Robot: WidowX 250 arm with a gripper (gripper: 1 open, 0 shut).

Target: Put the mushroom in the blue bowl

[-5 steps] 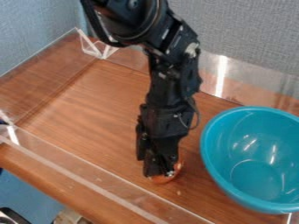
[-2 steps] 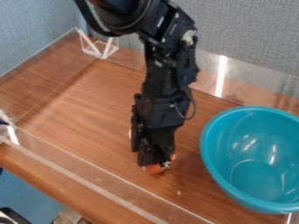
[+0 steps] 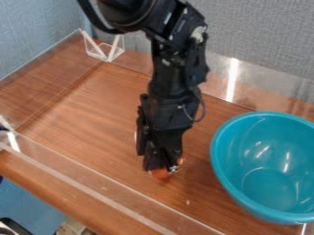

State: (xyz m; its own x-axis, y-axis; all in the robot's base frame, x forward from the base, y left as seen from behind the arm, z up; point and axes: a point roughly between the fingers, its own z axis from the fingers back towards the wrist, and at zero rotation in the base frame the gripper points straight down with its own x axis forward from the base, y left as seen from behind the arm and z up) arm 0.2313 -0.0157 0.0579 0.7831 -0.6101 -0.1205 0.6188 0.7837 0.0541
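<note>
Low over the brown wooden worktop (image 3: 86, 110), black fingers (image 3: 160, 167) pinch the small reddish-brown toy mushroom (image 3: 162, 170). The grasp looks made; next it needs lifting and carrying right over the large glossy teal-blue plastic bowl (image 3: 295, 138).

1 view: high front-corner camera, looking down across table (image 3: 73, 110), fairly near.

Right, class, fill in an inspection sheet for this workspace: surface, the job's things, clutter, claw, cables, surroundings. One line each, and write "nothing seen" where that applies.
Surface: brown wooden table with a low clear wall around its edge.
Job's things: mushroom, a reddish bit showing at the claw tips near the tabletop; blue bowl to its right in the picture, with nothing in it.
Clutter: nothing seen.
Claw: claw points down, shut on the mushroom, beside the bowl and not over it.
Cables: dark wiring runs along the arm.
Surroundings: blue-grey wall behind; white stand at the far corner.
</note>
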